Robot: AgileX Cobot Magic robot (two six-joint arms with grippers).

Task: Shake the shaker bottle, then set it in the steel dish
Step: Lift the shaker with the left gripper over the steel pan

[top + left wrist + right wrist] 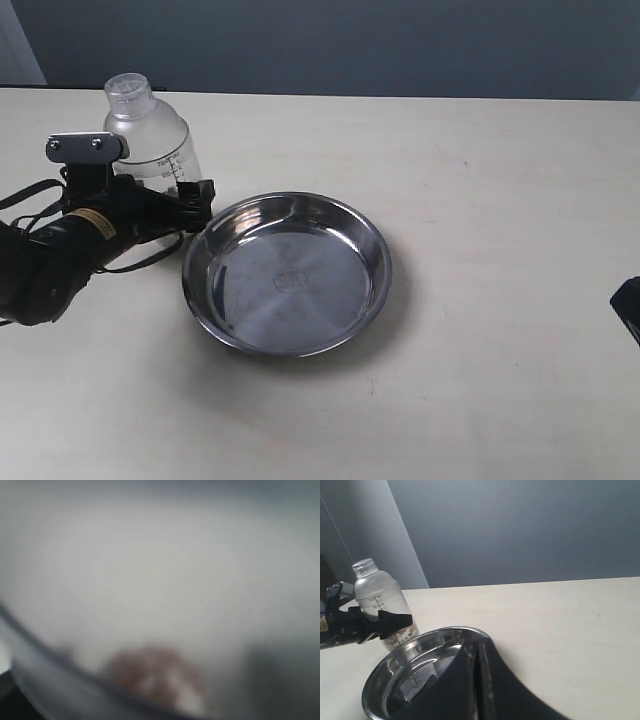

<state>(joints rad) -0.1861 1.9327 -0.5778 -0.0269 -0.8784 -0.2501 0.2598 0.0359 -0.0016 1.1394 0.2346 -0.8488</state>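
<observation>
Presently the translucent frosted plastic shaker bottle (150, 140), upright near the rear left corner of the bench (500, 200) beside the round steel dish (290, 300), is clasped by the left fingers (200, 192), while the right fingers (460, 690) are closed.

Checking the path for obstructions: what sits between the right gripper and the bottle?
The dish. In the right wrist view it lies on the table between the right gripper and the bottle standing just beyond its far rim.

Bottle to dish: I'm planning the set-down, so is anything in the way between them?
Nothing visible is. The bottle stands upright close beside the dish, and the dish looks empty.
</observation>
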